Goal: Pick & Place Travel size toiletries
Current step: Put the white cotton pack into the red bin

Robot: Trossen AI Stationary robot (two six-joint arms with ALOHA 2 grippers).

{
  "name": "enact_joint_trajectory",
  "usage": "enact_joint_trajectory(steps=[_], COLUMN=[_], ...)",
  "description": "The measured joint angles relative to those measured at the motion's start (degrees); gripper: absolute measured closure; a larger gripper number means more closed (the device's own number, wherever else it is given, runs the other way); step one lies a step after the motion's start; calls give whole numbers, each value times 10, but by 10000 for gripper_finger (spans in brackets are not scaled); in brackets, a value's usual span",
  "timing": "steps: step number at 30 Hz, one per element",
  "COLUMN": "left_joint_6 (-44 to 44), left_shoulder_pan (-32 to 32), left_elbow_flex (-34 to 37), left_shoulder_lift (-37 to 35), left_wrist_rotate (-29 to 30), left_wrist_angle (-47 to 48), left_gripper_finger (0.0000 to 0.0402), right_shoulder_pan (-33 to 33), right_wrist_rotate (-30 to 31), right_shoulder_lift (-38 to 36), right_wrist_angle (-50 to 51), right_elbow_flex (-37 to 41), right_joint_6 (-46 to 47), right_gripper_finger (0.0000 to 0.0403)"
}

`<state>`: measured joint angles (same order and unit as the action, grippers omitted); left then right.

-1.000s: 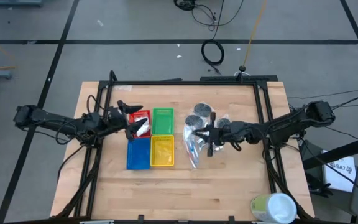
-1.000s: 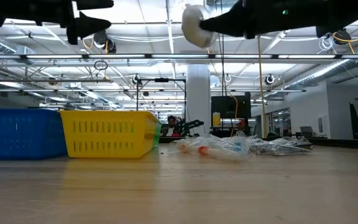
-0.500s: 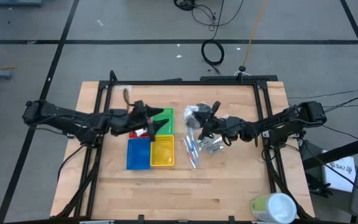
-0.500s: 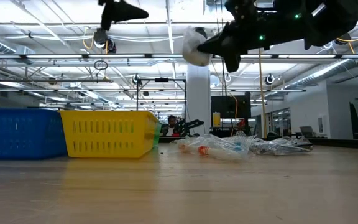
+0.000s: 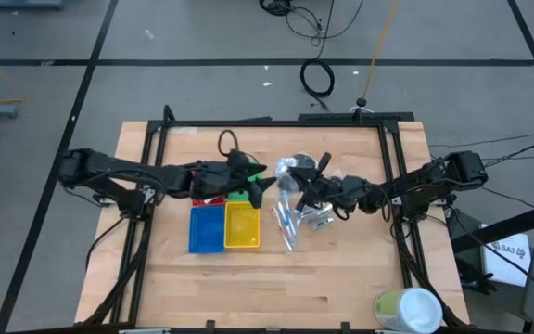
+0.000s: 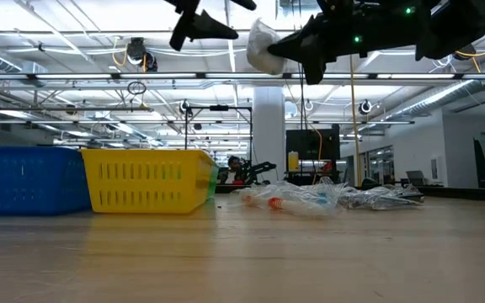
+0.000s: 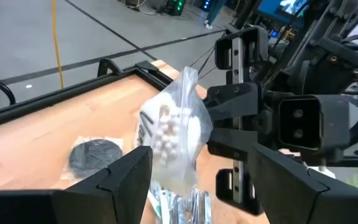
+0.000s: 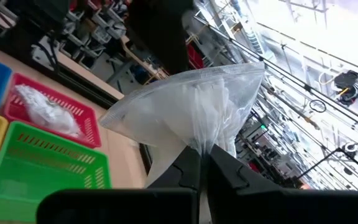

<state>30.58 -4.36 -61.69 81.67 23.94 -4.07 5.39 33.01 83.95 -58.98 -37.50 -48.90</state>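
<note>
From above, found the right gripper (image 5: 297,192) over the table between the green tray (image 5: 242,170) and the loose tubes (image 5: 288,227), and the left gripper (image 5: 260,186) just beside it, over that tray's edge. Could not make out the held packet clearly here.

At table height, saw the white packet (image 6: 263,46) well above the wood, jutting out roughly level from the right gripper (image 6: 306,46), free end toward the left gripper (image 6: 200,21).

Through the left wrist, saw the left fingers (image 7: 126,171) spread wide and the packet (image 7: 176,127) ahead of them, apart from both. Judged a handover: best bring the spread fingers squarely around the packet's free end, clear of the right gripper's tips, before clamping.

Through the right wrist, saw the right fingers (image 8: 185,171) pressed together on one edge of the packet (image 8: 191,109), long axis running straight out from them. Noted the red tray (image 8: 82,118) already holding a similar packet.
</note>
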Motion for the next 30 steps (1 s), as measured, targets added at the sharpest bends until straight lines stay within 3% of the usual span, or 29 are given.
enact_joint_trajectory(steps=[21,30], left_joint_6=[-6,-12], left_shoulder_pan=[41,53], left_elbow_flex=[-10,-10], left_shoulder_lift=[44,74], left_wrist_rotate=[-17,-65], left_wrist_angle=[-10,-59], left_gripper_finger=[147,235], right_shoulder_pan=[0,-1], right_wrist_rotate=[-1,-8], right_shoulder_lift=[0,0], right_wrist_angle=[2,9], right_elbow_flex=[0,0], right_joint_6=[12,17], right_gripper_finger=[403,403])
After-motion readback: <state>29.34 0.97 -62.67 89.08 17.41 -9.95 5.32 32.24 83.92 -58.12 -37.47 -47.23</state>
